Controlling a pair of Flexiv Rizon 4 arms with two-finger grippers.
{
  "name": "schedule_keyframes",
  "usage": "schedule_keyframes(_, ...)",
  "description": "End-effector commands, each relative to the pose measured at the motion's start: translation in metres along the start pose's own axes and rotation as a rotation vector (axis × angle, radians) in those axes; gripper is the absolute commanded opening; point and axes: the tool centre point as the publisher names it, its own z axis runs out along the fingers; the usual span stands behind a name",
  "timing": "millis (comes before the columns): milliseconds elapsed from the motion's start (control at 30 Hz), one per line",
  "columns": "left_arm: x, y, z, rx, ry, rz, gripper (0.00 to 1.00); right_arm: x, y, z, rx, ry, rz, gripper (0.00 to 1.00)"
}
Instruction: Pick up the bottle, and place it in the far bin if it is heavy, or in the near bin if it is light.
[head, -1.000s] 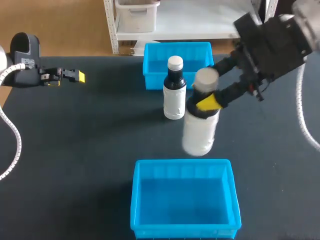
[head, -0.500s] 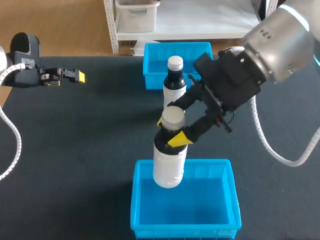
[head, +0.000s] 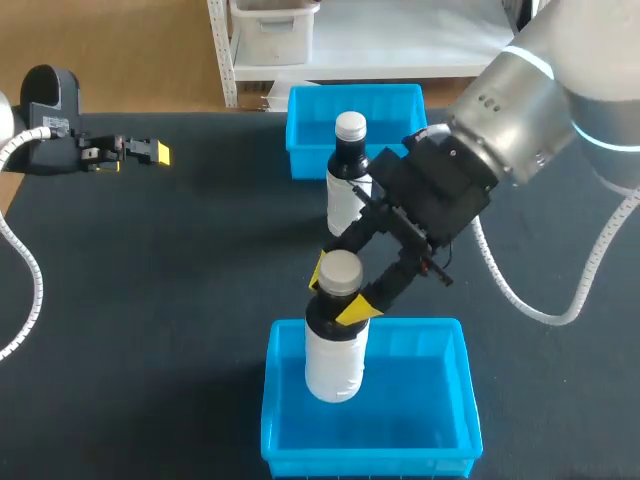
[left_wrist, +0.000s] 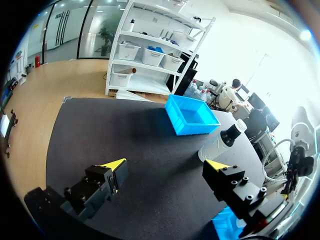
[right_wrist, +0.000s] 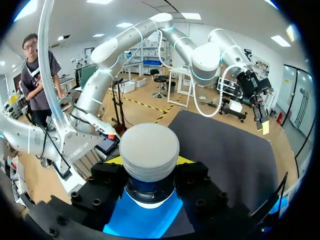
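The right gripper (head: 337, 291), coming in from the upper right of the head view, is clamping the bottle (head: 335, 358) by its dark neck just under the white cap, one yellow tip on each side. The right wrist view is showing the same hold, with the cap standing up between the two fingers. The bottle is hanging upright at the lower middle of the frame, its white body lying within the left part of the near bin (head: 463, 385); whether its base is touching the bin floor I cannot tell. The pick-up is therefore done, and the carry to the near bin looks close to finished, which suggests the bottle is being treated as light. What seems left is setting it down, opening the fingers and pulling the arm away. A second bottle (head: 347, 150) is standing on the table (head: 170, 300) in front of the far bin (head: 300, 135) at the upper middle. The left gripper (left_wrist: 166, 164) is waiting at the upper left, fingers apart and holding nothing.
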Motion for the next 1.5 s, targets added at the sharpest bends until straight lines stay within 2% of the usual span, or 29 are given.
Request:
schedule_keyframes(33,0.0,0.0,0.0,0.0,0.0,0.0,1.0,0.007,-0.008,0.008,-0.052,-0.003,-0.01,0.0)
schedule_keyframes(467,0.0,0.0,0.0,0.0,0.0,0.0,1.0,0.023,-0.01,0.029,-0.148,0.03,-0.092,0.0)
schedule_keyframes(1100,0.0,0.0,0.0,0.0,0.0,0.0,1.0,0.039,-0.02,0.036,-0.156,0.061,-0.083,0.01)
schedule_keyframes(1133,0.0,0.0,0.0,0.0,0.0,0.0,1.0,0.039,-0.02,0.036,-0.156,0.063,-0.081,0.07)
schedule_keyframes(1233,0.0,0.0,0.0,0.0,0.0,0.0,1.0,0.04,-0.02,0.036,-0.156,0.067,-0.076,0.41)
schedule_keyframes(1300,0.0,0.0,0.0,0.0,0.0,0.0,1.0,0.041,-0.02,0.036,-0.158,0.07,-0.071,0.49)
schedule_keyframes(1333,0.0,0.0,0.0,0.0,0.0,0.0,1.0,0.042,-0.02,0.036,-0.159,0.071,-0.07,0.68)
schedule_keyframes(1400,0.0,0.0,0.0,0.0,0.0,0.0,1.0,0.042,-0.02,0.036,-0.161,0.075,-0.065,0.94)
schedule_keyframes(1433,0.0,0.0,0.0,0.0,0.0,0.0,1.0,0.043,-0.02,0.036,-0.161,0.079,-0.061,1.0)
schedule_keyframes(1500,0.0,0.0,0.0,0.0,0.0,0.0,1.0,0.044,-0.02,0.035,-0.158,0.085,-0.047,1.0)
